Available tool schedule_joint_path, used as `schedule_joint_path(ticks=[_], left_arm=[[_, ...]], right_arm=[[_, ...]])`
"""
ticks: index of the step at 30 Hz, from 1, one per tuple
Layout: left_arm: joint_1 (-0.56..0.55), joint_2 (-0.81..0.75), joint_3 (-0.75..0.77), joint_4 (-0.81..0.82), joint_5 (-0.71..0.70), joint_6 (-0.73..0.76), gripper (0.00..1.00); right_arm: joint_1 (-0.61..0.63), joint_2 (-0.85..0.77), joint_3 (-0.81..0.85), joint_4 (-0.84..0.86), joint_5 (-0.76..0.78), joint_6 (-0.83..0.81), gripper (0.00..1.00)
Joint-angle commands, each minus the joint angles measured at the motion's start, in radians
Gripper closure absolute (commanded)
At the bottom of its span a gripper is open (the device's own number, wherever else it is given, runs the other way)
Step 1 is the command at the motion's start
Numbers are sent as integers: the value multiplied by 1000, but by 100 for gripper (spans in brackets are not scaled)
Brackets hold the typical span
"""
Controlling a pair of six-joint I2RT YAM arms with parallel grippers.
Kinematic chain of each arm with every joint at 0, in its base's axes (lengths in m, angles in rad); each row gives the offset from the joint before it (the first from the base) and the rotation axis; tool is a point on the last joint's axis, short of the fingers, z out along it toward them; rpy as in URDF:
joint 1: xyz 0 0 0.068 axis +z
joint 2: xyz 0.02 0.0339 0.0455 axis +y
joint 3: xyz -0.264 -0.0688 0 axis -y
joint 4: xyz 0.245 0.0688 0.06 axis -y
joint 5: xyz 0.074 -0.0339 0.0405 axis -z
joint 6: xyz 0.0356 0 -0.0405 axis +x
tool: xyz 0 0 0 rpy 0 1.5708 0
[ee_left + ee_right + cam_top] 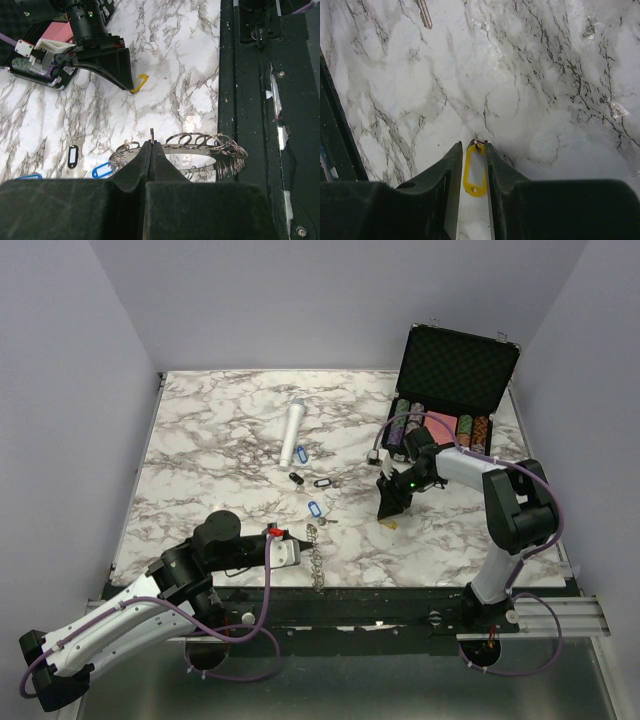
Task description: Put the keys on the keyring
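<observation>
Two grippers are busy over the marble table [220, 440].

The left gripper [151, 145] has its jaws pressed together with no gap, clenched on a small wire loop that pokes up between the fingertips. That loop belongs to the keyring [192, 146]. Its silvery band, fringed with little rings, stretches away to the right of the fingertips and reaches across the table's near edge. Ahead of this gripper and off to its left, a black-tagged key [73, 155] and a blue-tagged key [102, 171] lie on the marble, both apart from the ring.

The right gripper [473, 149] is tipped down to the tabletop, and the yellow-tagged key [475, 171] lies flat between its two fingers [451, 172]. The fingers stand just beside the tag's long edges, one on each side. I cannot tell whether they press the tag or sit a hair off it. The tag's small wire ring sits right at the fingertips. Further ahead of this gripper and to its left, a bare metal key blade [425, 14] lies on the marble.

Seen from overhead, the right gripper is beyond the left one and to its right, well apart from it. Beyond the left gripper lie a far blue-tagged key [302, 453] and a white cylinder [293, 432]. An open poker chip case [455, 370] stands behind the right gripper.
</observation>
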Motion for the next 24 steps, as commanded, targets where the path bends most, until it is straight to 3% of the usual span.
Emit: schedule_joint_path(ticks=[1,24], left_arm=[[4,-5,11,13,33,14,100],[6,-5,6,11,38,13,100]], right_arm=[[8,19,7,18,30,11,68],[18,19,-2,18,51,-3,70]])
